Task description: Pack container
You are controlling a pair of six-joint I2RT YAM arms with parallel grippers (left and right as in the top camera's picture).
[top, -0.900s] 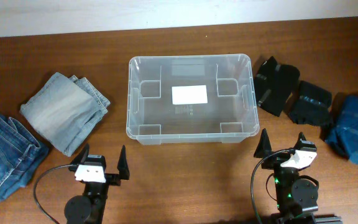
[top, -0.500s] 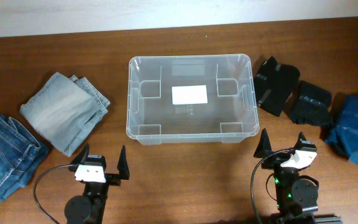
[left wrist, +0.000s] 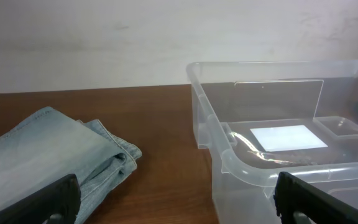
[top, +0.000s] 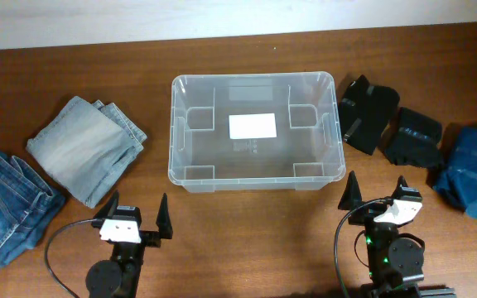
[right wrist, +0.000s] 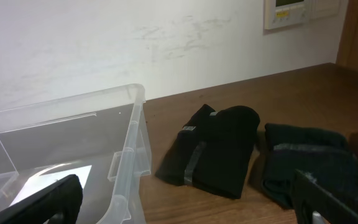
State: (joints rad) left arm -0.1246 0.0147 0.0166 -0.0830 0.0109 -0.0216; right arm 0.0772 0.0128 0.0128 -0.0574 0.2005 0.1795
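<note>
The container is set at the table's centre, a white label showing on its bottom. The left gripper at seven o'clock and the right gripper at five o'clock are spread wide, with nothing held. Folded jeans are laid at nine o'clock. Black garments, possibly trousers, are laid at three.

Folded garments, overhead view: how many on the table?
5. Left of the container: light jeans, darker jeans at the edge. Right: black garment, second black garment, blue denim piece. Folds could hide more.
</note>
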